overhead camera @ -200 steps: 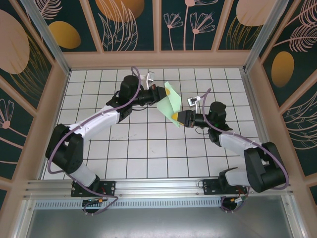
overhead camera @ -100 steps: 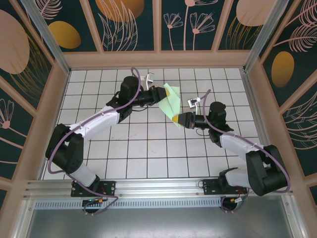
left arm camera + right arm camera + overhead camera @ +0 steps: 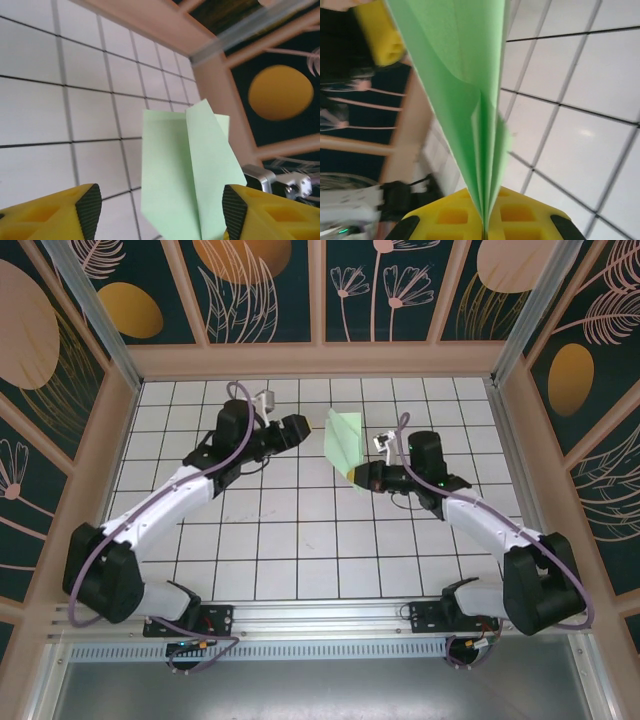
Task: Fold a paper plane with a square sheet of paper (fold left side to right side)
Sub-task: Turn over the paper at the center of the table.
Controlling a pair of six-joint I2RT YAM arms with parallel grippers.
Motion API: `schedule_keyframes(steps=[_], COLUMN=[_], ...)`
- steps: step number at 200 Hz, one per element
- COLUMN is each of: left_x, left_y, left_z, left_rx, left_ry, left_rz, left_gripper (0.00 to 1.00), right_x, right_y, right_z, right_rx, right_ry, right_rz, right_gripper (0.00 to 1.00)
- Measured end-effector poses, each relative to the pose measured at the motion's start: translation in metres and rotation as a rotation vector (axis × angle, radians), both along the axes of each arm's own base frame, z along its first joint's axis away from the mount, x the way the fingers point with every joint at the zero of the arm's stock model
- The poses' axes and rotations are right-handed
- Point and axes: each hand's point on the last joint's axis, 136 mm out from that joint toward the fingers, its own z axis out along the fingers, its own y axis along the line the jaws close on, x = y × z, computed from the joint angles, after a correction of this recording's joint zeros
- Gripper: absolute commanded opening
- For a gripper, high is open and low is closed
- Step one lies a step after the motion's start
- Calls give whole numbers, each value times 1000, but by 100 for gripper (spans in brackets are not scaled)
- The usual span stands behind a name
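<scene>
The pale green sheet of paper is folded into a narrow pointed plane shape and held up off the tiled floor. My right gripper is shut on its near pointed end; in the right wrist view the paper's layers run down into the closed jaws. My left gripper stands open just left of the paper, apart from it. In the left wrist view the folded paper hangs ahead between the spread fingertips, with a centre crease showing.
White grid tiles cover the floor, boxed in by a wooden frame wall at the back and both sides. The right arm's wrist hardware sits just behind the paper in the left wrist view.
The left gripper has opened, let go of the paper and drawn back to the left. The right gripper has shut on the paper's near end and holds it alone.
</scene>
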Motion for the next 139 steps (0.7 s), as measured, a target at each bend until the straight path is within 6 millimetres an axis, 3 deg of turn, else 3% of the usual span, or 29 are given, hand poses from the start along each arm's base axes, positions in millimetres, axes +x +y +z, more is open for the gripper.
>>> schedule_keyframes(steps=[23,40,67,85,110,139], left_x=[-9,-18,-33,-41,-48,-50], left_y=[37,62,99,117,133,141], left_z=[3,-3,-22,-26,-24,-26], left_rx=[82,123,195,216,222,234], left_ry=[-39,-52,-43,-49,-64,-66], left_rz=[140,234,365,431,496,532], left_gripper=[73,74,75,76,76,76], right_x=[11,15,15,11,9,11], right_y=[11,14,-3,-20,-33,-37], right_z=[-20,-46,-95,-116,-122,-117], right_rx=[-256,-497,-933,-1190,-1436,-1593], right_ry=[-46,-73,-109,-156,-243,-342], right_rz=[-61,-109,-180,-199,-222,-250], right_gripper=[10,10,10,10,10,12])
